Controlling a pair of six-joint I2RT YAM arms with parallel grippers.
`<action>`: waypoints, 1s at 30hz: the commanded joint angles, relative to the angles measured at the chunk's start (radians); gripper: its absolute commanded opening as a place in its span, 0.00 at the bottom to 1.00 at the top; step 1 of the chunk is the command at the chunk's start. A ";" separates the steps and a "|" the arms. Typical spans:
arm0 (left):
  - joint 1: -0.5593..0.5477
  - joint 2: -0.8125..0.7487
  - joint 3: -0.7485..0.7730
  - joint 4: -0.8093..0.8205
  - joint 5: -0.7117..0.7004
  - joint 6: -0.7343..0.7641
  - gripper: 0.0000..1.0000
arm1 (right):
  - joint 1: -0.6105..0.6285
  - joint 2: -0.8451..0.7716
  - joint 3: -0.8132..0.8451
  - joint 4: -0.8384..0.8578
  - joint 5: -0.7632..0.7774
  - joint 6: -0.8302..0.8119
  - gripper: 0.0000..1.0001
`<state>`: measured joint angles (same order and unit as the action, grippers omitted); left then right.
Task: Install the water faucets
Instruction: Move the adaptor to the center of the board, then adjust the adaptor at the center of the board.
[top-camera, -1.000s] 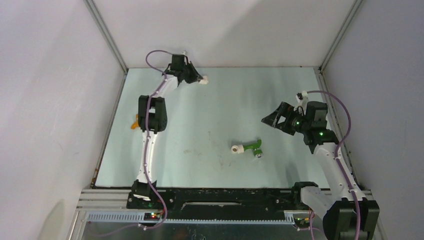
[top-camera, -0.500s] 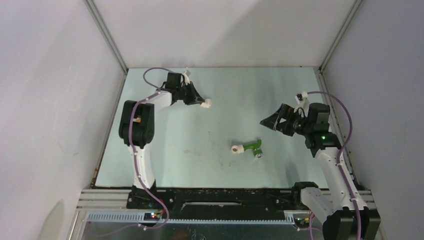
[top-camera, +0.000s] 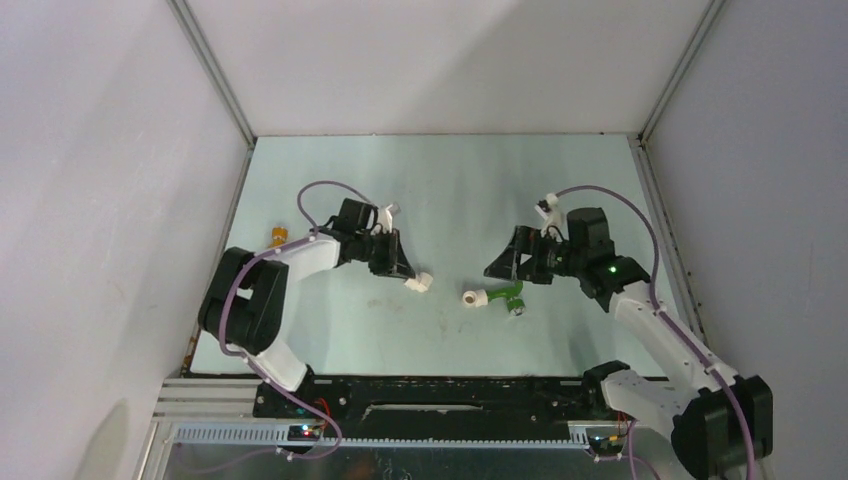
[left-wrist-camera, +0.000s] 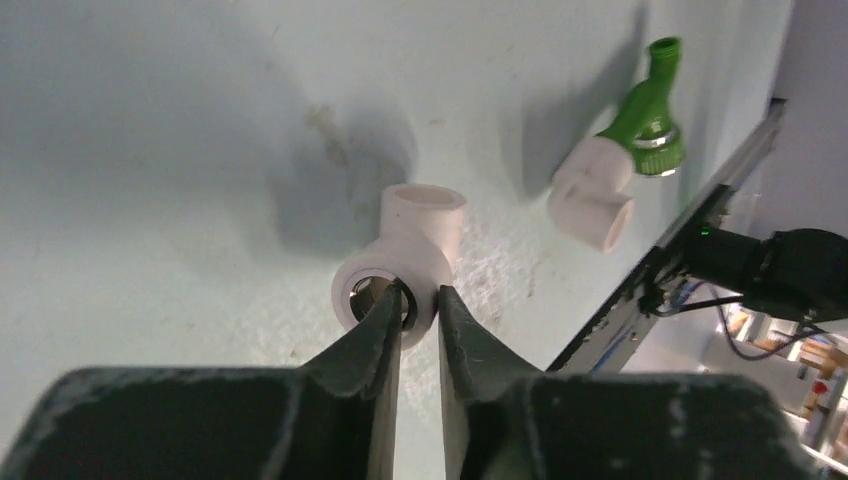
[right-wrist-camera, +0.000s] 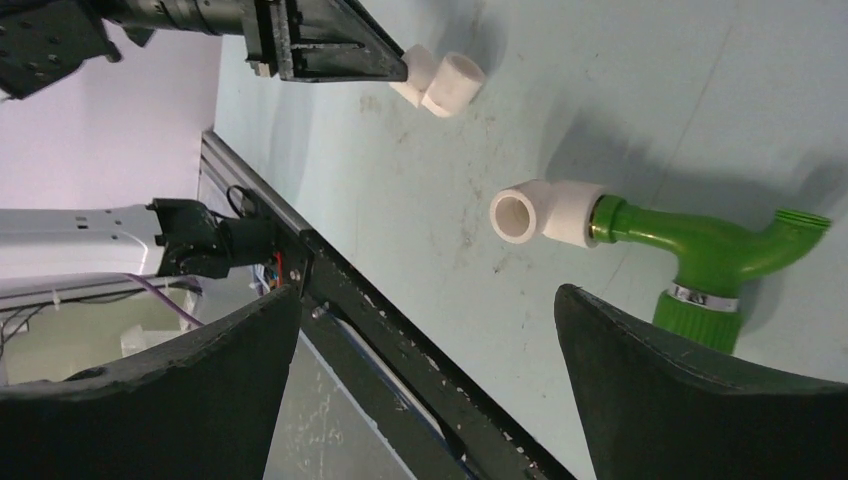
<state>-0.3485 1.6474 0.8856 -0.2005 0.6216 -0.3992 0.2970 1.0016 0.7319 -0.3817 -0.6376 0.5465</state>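
The green faucet (top-camera: 510, 295) lies on the table near the middle, screwed into a white elbow fitting (top-camera: 473, 297). It also shows in the right wrist view (right-wrist-camera: 710, 250) and the left wrist view (left-wrist-camera: 645, 110). My left gripper (top-camera: 405, 272) is shut on the rim of a second white elbow fitting (left-wrist-camera: 410, 265), one finger inside its opening, and holds it just left of the green faucet. My right gripper (top-camera: 505, 262) is open and empty, just above and behind the green faucet. The orange faucet (top-camera: 275, 238) lies at the table's left edge.
White walls close in the table on three sides. A black rail (top-camera: 450, 390) runs along the near edge, also seen in the right wrist view (right-wrist-camera: 400, 340). The left arm's elbow (top-camera: 240, 300) hangs over the table's near left part.
My left gripper has carried the white elbow fitting from the back of the table down toward the middle. My right gripper has moved left to the green faucet, still open.
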 joint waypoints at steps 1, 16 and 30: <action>-0.006 -0.104 -0.013 -0.051 -0.055 0.061 0.35 | 0.079 0.080 0.009 0.102 0.051 0.030 0.99; -0.010 -0.485 -0.186 -0.130 -0.225 -0.095 0.75 | 0.261 0.614 0.308 0.278 0.021 0.006 0.80; -0.010 -0.704 -0.387 -0.044 -0.259 -0.259 0.75 | 0.381 1.024 0.624 0.112 -0.005 -0.110 0.68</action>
<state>-0.3553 1.0069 0.4816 -0.2661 0.4171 -0.6304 0.6308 2.0205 1.3205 -0.2222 -0.6094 0.4767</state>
